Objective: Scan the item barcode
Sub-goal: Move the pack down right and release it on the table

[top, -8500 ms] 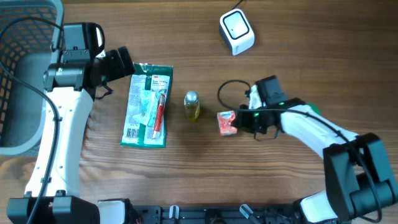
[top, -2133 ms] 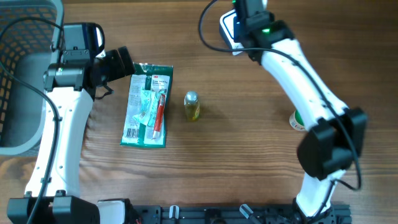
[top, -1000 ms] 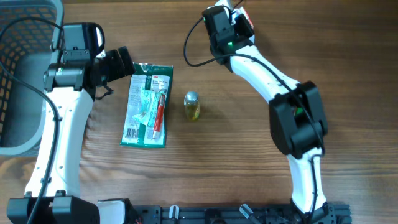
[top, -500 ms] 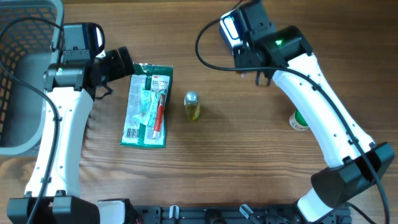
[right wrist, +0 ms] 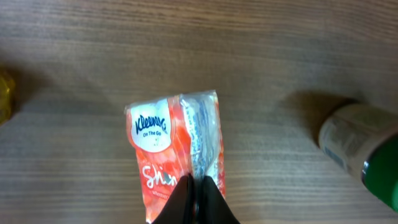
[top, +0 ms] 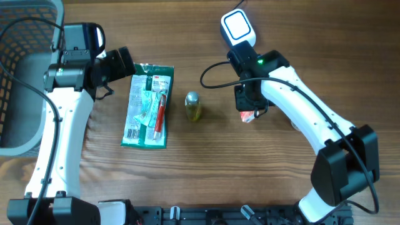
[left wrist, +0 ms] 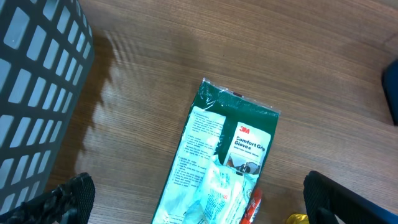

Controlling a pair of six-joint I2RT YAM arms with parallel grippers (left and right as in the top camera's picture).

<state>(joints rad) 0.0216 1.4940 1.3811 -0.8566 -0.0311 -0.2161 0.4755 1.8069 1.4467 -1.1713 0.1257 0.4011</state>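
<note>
- While the right gripper (right wrist: pixel 198 199) is clamped on one end of the orange tissue pack (right wrist: pixel 174 149), the pack is held well above the table (top: pixel 262 181), near the yellow bottle (top: pixel 193 106).
- Scanner (top: pixel 238 28): well apart from the pack, toward the table's far edge.
- Left gripper (left wrist: pixel 205 194): jaws spread wide, holding nothing, above the glove packet (top: pixel 149 105).
- Status: pickup done. No barcode shows on the visible face. Whether a scan has registered cannot be told, but presentation to the scanner is judged done.
</note>
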